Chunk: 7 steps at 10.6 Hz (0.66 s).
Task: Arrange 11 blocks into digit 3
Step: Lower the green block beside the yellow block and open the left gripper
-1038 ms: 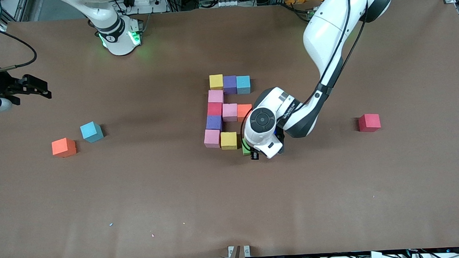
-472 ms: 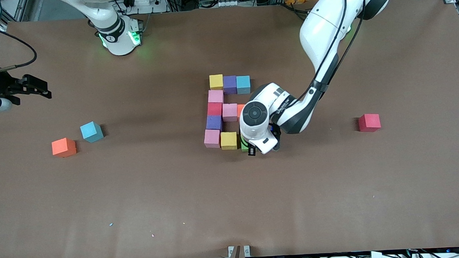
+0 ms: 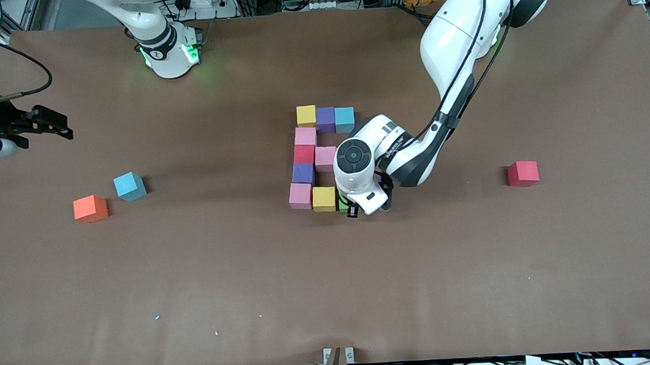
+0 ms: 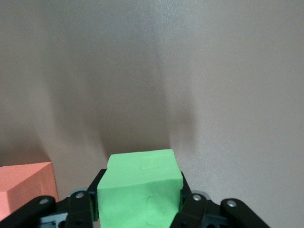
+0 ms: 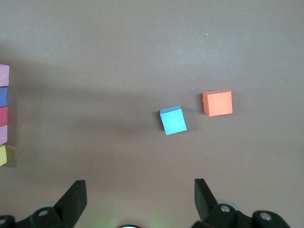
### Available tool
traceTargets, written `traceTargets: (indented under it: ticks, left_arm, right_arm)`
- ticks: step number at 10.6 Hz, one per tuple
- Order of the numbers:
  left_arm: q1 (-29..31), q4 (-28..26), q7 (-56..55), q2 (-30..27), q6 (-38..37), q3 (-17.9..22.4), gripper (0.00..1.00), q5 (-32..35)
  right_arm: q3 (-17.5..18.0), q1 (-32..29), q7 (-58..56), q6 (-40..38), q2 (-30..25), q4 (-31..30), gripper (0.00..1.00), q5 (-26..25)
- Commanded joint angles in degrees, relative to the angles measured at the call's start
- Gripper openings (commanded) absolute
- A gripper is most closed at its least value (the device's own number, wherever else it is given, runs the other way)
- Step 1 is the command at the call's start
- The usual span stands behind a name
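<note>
Left gripper [image 4: 142,211] we list as clamped on the green block [image 4: 140,190] beside the yellow block [image 3: 323,198] in the figure's nearest row; right gripper [image 5: 140,202], waiting, spread wide.

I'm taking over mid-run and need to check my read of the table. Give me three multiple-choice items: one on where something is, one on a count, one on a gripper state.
1. Where is the green block?
A. Loose by the lone red block
B. In the left gripper, beside the yellow block in the figure's row nearest the front camera
C. On top of the purple block

2. How many blocks lie apart from the figure, untouched by either gripper?
A. One
B. Three
C. Five

3. How does the right gripper stand?
A. Open, holding nothing
B. Shut on a blue block
C. Shut on an orange block

Answers:
1 B: the left gripper clamps it next to the yellow block.
2 B: loose orange block, loose blue block and lone red block.
3 A: its fingers are spread over bare table.
</note>
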Motion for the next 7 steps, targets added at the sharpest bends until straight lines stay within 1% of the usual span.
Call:
traceTargets:
  ticks: [1, 7]
  left_arm:
    - [-0.5, -1.9, -1.5, -1.7, 1.2, 0.1, 0.00, 1.5]
    - [-0.5, -2.1, -1.3, -1.3, 2.2, 0.1, 0.00, 1.5]
  right_arm:
    - [-0.1, -0.1, -0.1, -0.6, -0.4, -0.2, 1.00, 0.7]
    - [-0.1, -0.1, -0.1, -0.8, -0.5, -0.2, 1.00, 0.7]
